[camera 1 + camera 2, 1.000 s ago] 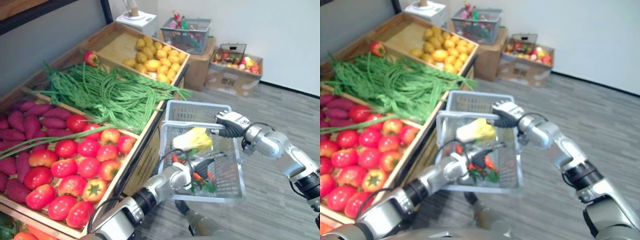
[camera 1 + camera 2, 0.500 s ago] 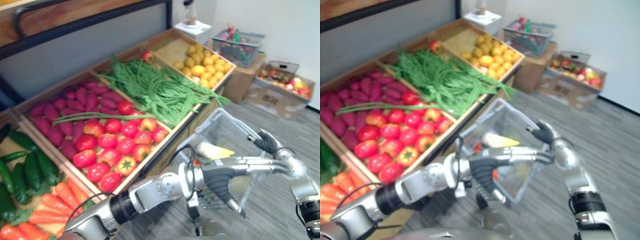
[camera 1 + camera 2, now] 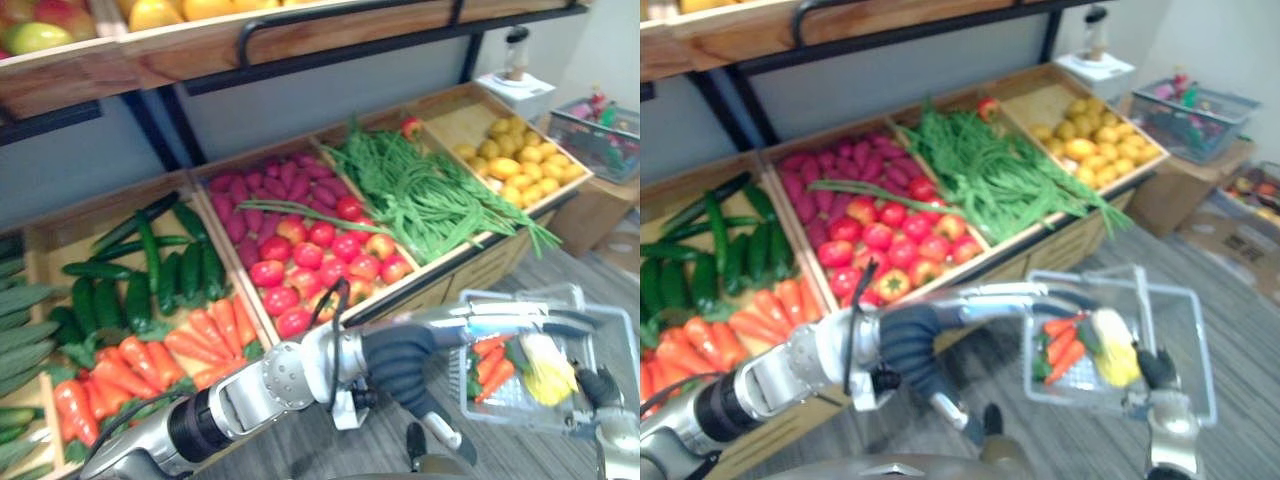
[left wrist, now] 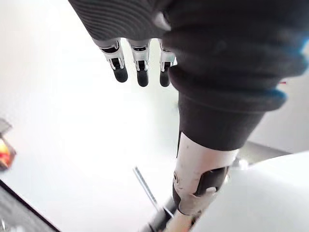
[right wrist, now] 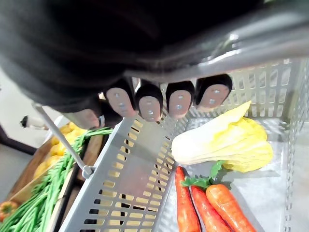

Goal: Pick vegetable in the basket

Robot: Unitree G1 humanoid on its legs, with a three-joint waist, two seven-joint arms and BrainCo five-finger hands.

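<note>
Silver left hand (image 3: 472, 322) extends flat; right hand (image 5: 149, 100) grips basket handle (image 5: 260, 46).

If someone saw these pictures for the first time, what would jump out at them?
The bright produce stand: red tomatoes in the middle crate, long green beans to their right. Next, the grey basket low on the right, holding carrots and a pale yellow cabbage, with the right robot hand curled round its handle. The left robot hand stretches open across the foreground toward it.
</note>
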